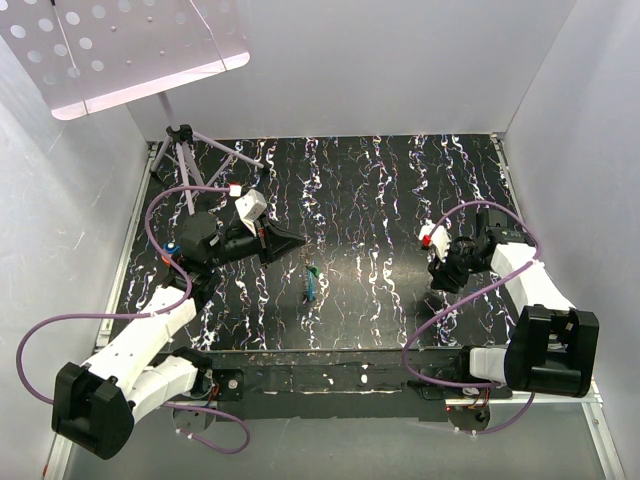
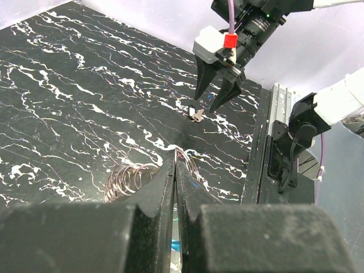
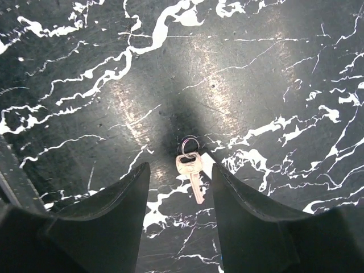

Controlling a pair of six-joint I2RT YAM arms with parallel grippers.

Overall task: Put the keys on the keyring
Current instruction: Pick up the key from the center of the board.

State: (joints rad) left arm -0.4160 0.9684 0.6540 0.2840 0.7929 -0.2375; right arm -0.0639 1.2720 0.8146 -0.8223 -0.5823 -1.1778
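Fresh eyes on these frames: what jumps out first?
The right claw hangs open near the right side of the black marbled table, its tips either side of a lone silver key. The left claw is shut, with a thin wire loop at its tips beside a coil of rings. Small teal-blue keys hang from the ring at the left claw's tips.

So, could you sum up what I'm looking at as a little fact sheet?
Left claw: shut on the ring, wire loops at its tips
Right claw: open, one finger either side of a silver key
Silver key: flat on the table, small loop at its head
Coloured keys: teal and blue, near the left claw's tip
Table: black with white veins
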